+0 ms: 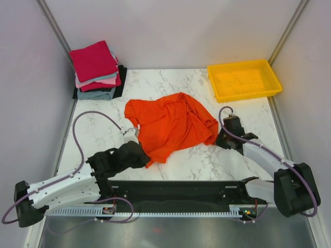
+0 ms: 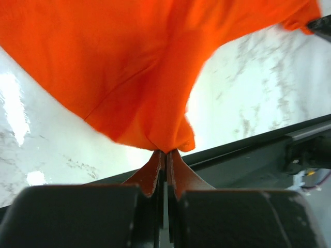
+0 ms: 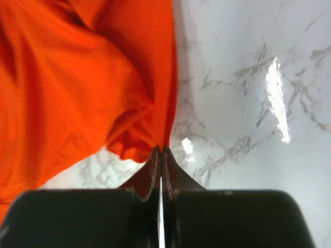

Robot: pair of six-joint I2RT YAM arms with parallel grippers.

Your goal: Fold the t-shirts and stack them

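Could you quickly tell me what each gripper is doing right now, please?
Left gripper: closed on the orange t-shirt.
Right gripper: closed on the same t-shirt.

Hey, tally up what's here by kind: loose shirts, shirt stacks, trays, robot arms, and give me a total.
Loose orange t-shirt: 1
Stack of folded t-shirts: 1
Yellow tray: 1
Robot arms, left and right: 2
Total: 5

The left arm (image 1: 67,186) reaches low toward two o'clock, the left pincer (image 2: 165,152) clamped on the orange-red t-shirt (image 1: 170,124). The right arm (image 1: 264,157) reaches toward ten o'clock, the right pincer (image 3: 161,150) clamped likewise.
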